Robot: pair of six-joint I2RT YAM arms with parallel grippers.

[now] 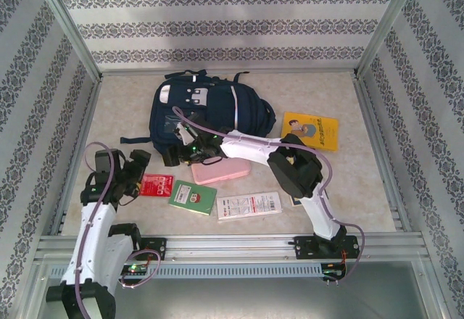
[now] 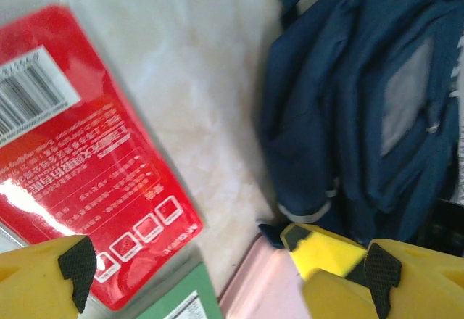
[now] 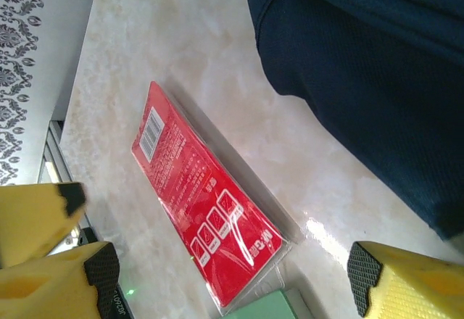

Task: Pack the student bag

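The student bag [image 1: 210, 109] lies flat at the back middle of the table, navy with grey-white patches. In the left wrist view the bag [image 2: 362, 101] is at the right. In the right wrist view the bag [image 3: 377, 65] is at the upper right. My right gripper [image 1: 183, 152] hangs at the bag's near-left edge, just left of the pink case. It is open [image 3: 232, 272] with nothing between its fingers. My left gripper [image 1: 136, 167] hovers beside the red packet, open [image 2: 228, 275] and holding nothing.
A red packet [image 1: 156, 185], a green book [image 1: 193, 196], a pink case [image 1: 221, 170] and a white packet [image 1: 249, 205] lie in front of the bag. A yellow book [image 1: 310, 130] lies at the right. Patterned walls and metal rails enclose the table.
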